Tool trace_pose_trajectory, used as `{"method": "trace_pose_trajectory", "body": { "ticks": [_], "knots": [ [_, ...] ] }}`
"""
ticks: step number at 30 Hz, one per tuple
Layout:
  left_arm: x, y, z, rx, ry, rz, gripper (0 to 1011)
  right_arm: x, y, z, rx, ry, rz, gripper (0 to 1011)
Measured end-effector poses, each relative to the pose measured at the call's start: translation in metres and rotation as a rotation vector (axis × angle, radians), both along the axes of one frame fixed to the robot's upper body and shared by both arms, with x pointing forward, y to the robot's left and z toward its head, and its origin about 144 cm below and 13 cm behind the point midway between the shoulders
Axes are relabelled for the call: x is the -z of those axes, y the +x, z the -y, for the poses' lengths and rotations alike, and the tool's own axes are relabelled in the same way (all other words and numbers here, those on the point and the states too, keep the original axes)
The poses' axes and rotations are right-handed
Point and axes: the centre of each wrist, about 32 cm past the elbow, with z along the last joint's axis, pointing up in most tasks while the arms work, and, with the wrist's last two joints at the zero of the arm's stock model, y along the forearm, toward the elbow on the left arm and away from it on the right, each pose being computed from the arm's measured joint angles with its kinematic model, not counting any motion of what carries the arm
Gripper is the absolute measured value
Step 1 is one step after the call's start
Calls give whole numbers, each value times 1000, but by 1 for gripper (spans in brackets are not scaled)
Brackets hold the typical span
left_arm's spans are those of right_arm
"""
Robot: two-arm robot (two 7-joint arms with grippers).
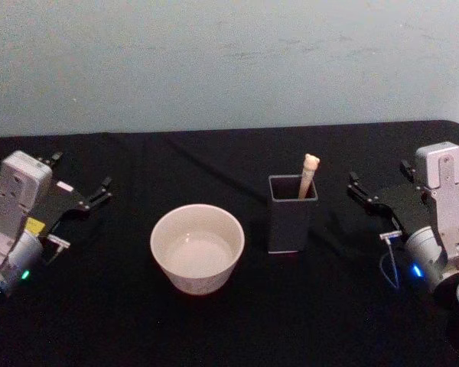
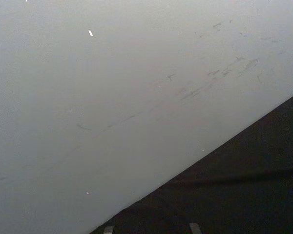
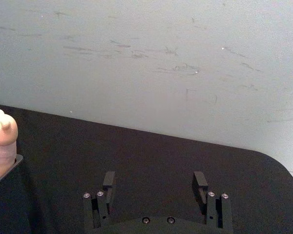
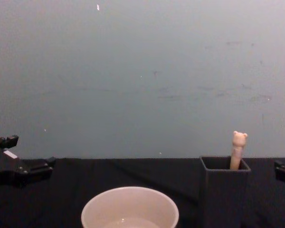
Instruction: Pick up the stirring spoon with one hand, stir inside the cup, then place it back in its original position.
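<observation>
Ahead, we see the black surface (image 1: pixel 344 306) running back to a pale wall (image 1: pixel 229 61), its far edge straight across the head view and curving off at the far right corner. Bare cloth lies open on both sides of the middle and along the near edge, leaving plenty of room between the things and each arm. Our left tool (image 1: pixel 80 182) sits at the left side of the surface, well apart from the cup (image 1: pixel 197 248); its fingers stand parted with a clear gap between them and hold nothing. Our right tool (image 1: pixel 356 186) sits at the right side, near the dark grey square holder (image 1: pixel 292 214) but not touching it; in the right wrist view its two black fingers (image 3: pixel 109 181) stand wide apart over bare cloth, with nothing between them. The stirring spoon (image 1: pixel 308 175) stands in the holder, leaning toward its right far corner, its pale handle and small bear head rising above the rim; the lower stem is hidden inside. The cup stands near the middle of the surface, just left of the holder, with a gap between them, and looks cream-white inside. Nothing lies between the right tool and the holder.
</observation>
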Motion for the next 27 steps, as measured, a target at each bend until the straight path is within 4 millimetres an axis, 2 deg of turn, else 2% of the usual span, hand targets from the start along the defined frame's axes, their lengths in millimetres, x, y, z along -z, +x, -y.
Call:
{"method": "trace_pose_trajectory", "body": {
  "ticks": [27],
  "knots": [
    [0, 0, 0, 0, 0, 0, 1001, 0, 0, 0, 0, 0, 0, 1000]
  ]
}}
